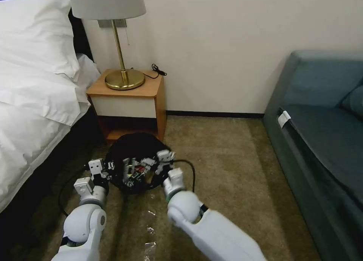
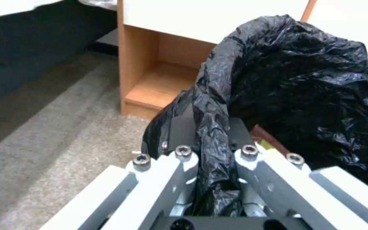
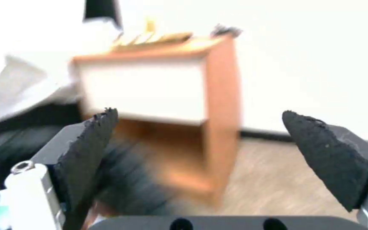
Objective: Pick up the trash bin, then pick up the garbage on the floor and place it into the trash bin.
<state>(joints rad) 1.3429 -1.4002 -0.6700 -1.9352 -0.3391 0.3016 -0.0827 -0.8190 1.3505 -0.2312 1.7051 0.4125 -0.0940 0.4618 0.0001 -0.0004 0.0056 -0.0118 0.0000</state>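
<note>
One bin [image 1: 132, 155]; one lamp [image 1: 113, 34]; one nightstand [image 1: 128, 102]; one bed [image 1: 34, 94]; one sofa [image 1: 321, 132]; two grippers.

surface: tan short-pile carpet floor [image 1: 234, 166] | on it: small wooden nightstand [image 1: 128, 102] by bed, dark teal sofa [image 1: 321, 140] at right, clear crinkled plastic scraps [image 1: 150, 230] near the robot
</note>
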